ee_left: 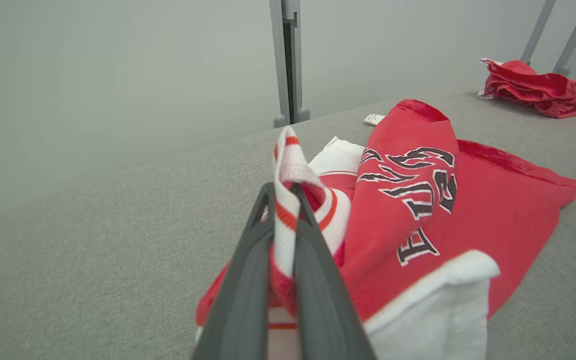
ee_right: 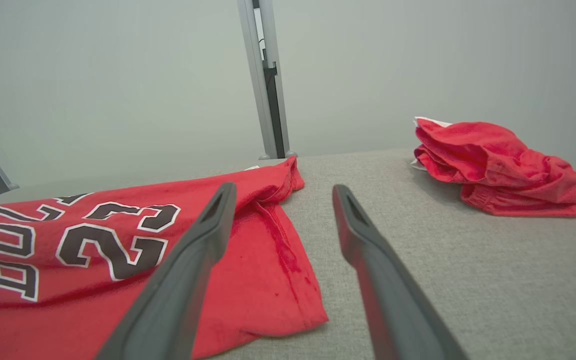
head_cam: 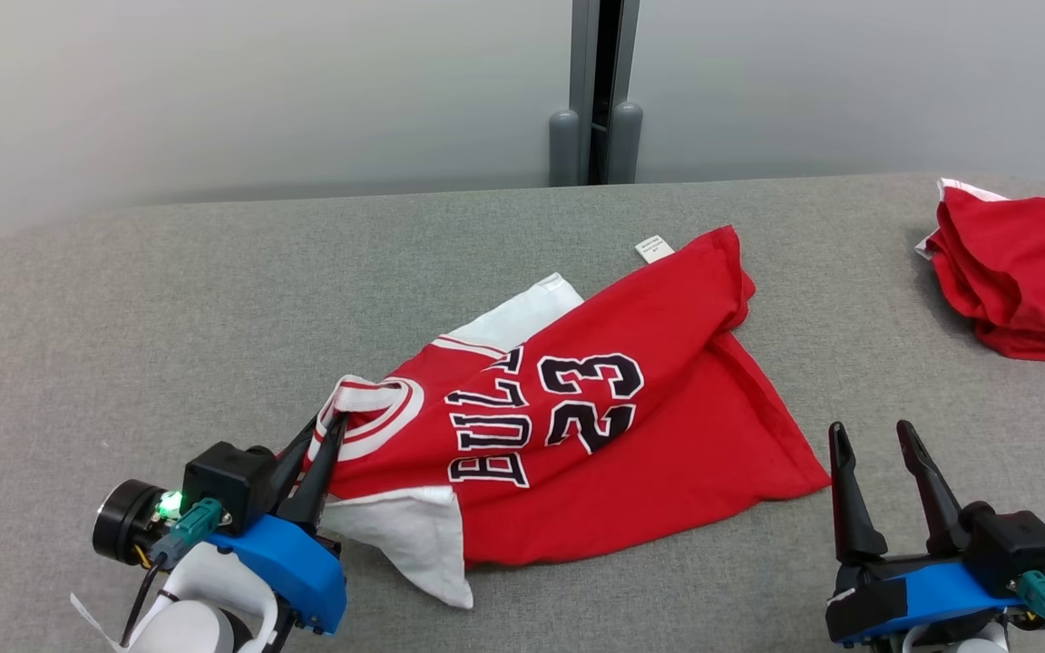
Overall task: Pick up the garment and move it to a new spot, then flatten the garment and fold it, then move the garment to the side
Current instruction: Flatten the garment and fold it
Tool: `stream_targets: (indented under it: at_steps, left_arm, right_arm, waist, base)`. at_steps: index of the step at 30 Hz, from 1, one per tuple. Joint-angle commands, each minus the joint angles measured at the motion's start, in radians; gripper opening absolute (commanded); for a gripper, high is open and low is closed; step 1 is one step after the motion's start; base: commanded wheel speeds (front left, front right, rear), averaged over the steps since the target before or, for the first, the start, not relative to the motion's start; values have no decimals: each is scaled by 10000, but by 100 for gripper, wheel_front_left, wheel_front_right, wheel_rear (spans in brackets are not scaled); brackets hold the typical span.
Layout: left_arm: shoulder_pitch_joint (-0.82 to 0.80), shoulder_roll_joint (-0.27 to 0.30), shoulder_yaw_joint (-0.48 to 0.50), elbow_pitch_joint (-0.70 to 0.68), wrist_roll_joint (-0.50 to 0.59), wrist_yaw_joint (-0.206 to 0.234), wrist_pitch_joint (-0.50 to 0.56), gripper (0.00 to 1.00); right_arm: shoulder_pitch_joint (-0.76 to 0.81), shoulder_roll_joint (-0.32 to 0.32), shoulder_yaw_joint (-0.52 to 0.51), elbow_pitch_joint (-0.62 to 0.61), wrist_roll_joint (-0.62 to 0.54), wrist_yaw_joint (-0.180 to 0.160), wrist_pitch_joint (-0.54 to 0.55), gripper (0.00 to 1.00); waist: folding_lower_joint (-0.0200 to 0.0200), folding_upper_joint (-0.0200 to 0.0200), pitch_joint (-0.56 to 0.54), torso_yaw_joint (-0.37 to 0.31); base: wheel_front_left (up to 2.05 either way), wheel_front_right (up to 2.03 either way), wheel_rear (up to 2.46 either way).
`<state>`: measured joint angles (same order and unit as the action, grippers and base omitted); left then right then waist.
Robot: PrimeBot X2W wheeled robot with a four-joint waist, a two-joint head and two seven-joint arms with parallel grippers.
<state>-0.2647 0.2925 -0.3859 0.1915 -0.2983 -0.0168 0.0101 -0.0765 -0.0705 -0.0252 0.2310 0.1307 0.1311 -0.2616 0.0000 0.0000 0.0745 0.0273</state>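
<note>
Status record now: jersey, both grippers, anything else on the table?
jersey: rumpled, partly folded over, lettering up, on the table
left gripper: shut on the jersey's striped trim
right gripper: open, empty, to the right of the jersey, not touching it
other: red heap at the table's far right

The table [head_cam: 123, 317] wears a grey woven cloth, matt and faintly rough. The jersey [head_cam: 686, 381] is soft red cloth with a dull finish, its white panels cloth too. The other red garment [head_cam: 1021, 272] looks slightly shinier. The left tool [head_cam: 327, 431] and right tool [head_cam: 872, 426] have dark matt plastic fingers; the post [head_cam: 600, 91] looks like smooth grey metal.
</note>
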Motion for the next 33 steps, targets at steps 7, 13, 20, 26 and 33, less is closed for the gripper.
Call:
stream_targets:
  at_steps: [7, 13, 20, 26, 33]
  left_arm:
    - [180, 190, 35, -473, -51, 158, 171, 0]
    - [-12, 293, 98, -565, -78, 193, 195, 0]
    - [-602, 320, 170, -296, -74, 172, 33, 0]
    - [-1372, 400, 439, 522, -161, 105, -352, 0]
    - [-2162, 566, 770, 1796, -246, 89, -1001, 0]
  right_arm:
    - [163, 66, 7, -25, 18, -8, -46, 100]
    - [103, 85, -12, -51, 37, -6, -46, 100]
    - [-291, -4, -12, -92, 50, -8, -47, 100]
    - [-647, -38, 8, -111, 62, -8, -47, 100]
    - [-963, -38, -134, -174, 66, -6, -47, 100]
  waist:
    - [0, 0, 8, -163]
    - [0, 0, 136, -276]
    - [0, 0, 556, -525]
    - [0, 0, 1162, -1026]
    - [0, 0, 1871, -1639]
  base:
    - [0, 0, 0]
    - [0, 0, 0]
    - [0, 0, 0]
    - [0, 0, 0]
    - [0, 0, 0]
